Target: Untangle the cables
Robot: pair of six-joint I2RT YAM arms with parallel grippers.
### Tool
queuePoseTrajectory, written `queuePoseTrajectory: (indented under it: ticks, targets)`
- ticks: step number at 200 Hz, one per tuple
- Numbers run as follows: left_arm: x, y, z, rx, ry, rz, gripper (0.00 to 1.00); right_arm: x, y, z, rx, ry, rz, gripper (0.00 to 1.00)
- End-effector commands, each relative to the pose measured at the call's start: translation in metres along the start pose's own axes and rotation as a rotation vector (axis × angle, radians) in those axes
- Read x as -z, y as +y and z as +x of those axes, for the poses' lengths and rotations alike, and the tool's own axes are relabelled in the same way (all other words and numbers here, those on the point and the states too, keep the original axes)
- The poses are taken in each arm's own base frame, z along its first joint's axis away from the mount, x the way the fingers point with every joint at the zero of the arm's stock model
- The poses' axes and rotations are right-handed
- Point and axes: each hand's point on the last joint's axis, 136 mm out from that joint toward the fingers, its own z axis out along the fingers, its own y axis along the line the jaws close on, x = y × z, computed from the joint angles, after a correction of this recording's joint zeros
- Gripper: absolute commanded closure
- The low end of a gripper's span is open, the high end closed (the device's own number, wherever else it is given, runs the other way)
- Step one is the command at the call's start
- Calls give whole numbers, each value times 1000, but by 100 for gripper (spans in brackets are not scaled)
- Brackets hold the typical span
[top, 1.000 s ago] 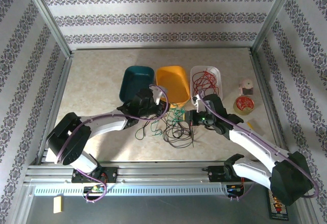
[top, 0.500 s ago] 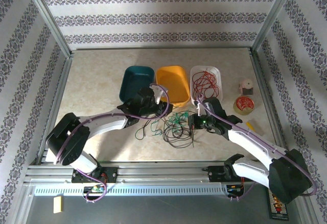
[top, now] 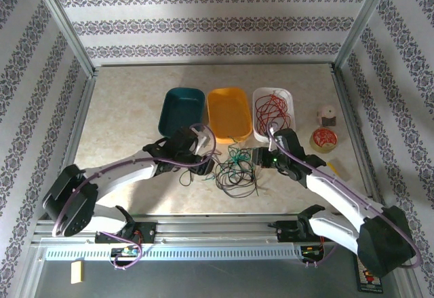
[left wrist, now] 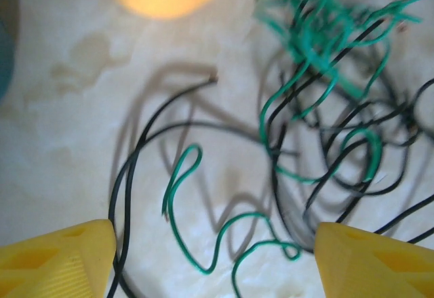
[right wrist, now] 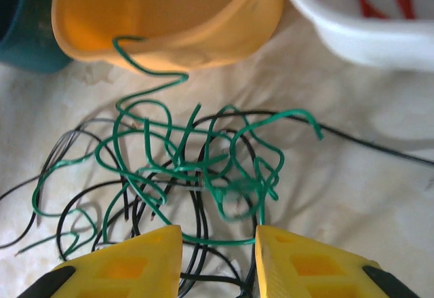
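Note:
The cables (top: 234, 171) lie as a green and black tangle on the table between my two grippers. My left gripper (top: 207, 165) is at the tangle's left edge; in the left wrist view it (left wrist: 213, 264) stands wide open over a loose green cable (left wrist: 203, 244) and a black cable (left wrist: 129, 176), gripping neither. My right gripper (top: 256, 157) is at the tangle's right edge. Its jaws (right wrist: 218, 257) are open, with a strand of the green cable (right wrist: 176, 169) running across the gap and black cables (right wrist: 200, 216) below. Red cables (top: 273, 111) lie in the white bin.
Three bins stand in a row behind the tangle: teal bin (top: 169, 101), orange bin (top: 215, 101) and white bin (top: 260, 101). A round reel of red wire (top: 324, 138) and a small spool (top: 327, 116) sit at the right. A metal frame borders the table.
Both grippers have opened. The left gripper has moved from the orange bin's front towards the near edge. The green cables have settled lower on the table.

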Motion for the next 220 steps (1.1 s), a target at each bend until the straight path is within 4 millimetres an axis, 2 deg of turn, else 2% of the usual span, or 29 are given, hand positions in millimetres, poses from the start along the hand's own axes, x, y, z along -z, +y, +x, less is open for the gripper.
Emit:
queuePoseTrajectory:
  ticks: [1,39,58,98,134,144,158,172,192,220]
  targets:
    - [-12,2,26,-26,110,-24,25,13,-14,-14,-13,-98,72,66]
    - [-27,-3,18,-48,65,7,48,23,-11,-20,-17,-128,50,66]
    - [-36,0,24,-43,100,-4,59,21,-7,-19,-14,-106,33,66]
    - [-43,10,39,-49,155,-58,60,21,-2,-23,-2,-113,19,66]
    - [-46,2,25,-39,106,-26,69,16,6,-21,23,-83,-6,66]
    - [-46,1,21,-43,105,-29,69,15,8,-20,33,-77,-8,66]
    - [-44,1,18,-57,99,-43,61,14,10,-19,39,-75,-11,66]
    - [-43,3,17,-77,95,-67,59,12,11,-17,37,-69,-14,66]
    - [-42,8,17,-105,113,-119,61,11,10,-15,34,-63,-12,66]
    - [-47,4,26,-117,166,-121,64,11,10,-16,32,-71,-12,66]
